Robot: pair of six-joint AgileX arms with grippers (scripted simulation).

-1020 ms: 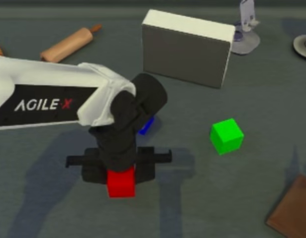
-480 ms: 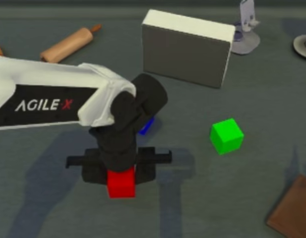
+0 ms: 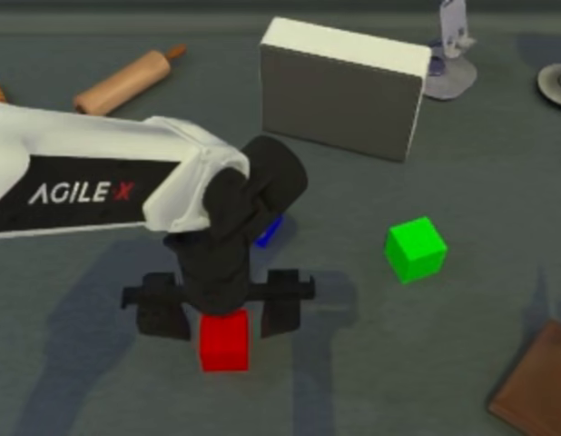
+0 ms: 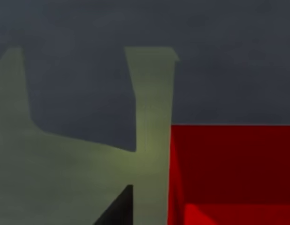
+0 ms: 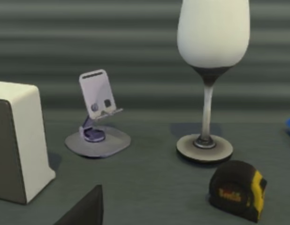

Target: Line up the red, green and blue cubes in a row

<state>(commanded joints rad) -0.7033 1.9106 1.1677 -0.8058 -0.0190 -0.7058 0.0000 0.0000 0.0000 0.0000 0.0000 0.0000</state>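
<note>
— Fingers?
— Spread wide on the left gripper [image 3: 224, 320]: one finger [image 3: 164, 313] left of the red cube [image 3: 224, 341], the other right of it, neither seeming to touch. Holding nothing.
— And the cube?
— Near side, left of centre, apparently flat on the table [image 3: 371, 363]. Looms large in the left wrist view as well.
— Step in hand, then?
— Probably letting go, or else about to grip; hard to say which. Same care either way: keep the jaws square to the cube's sides and travel straight up or straight down. No sideways drift, or a finger clips a face and twists the cube out of line.
— The other two?
— Blue cube [image 3: 270, 229] just beyond the wrist, far-right of the red, mostly hidden under the arm. Green cube [image 3: 415, 248] well to the right, standing free, turned a little askew.
— Main risk?
— Sweeping the blue while swinging away. Rise well above first. Then square each cube to the red and space evenly along one line.
— Clutter?
— Box [image 3: 342, 86], rolling pin [image 3: 131, 80] and phone stand [image 3: 451, 56] along the far side; board [image 3: 537, 386] at near right. Nothing in the lane between the cubes.
— Right arm?
— Out of the top view, seemingly parked, facing a wine glass [image 5: 211, 70] and a tape measure [image 5: 239, 190].
</note>
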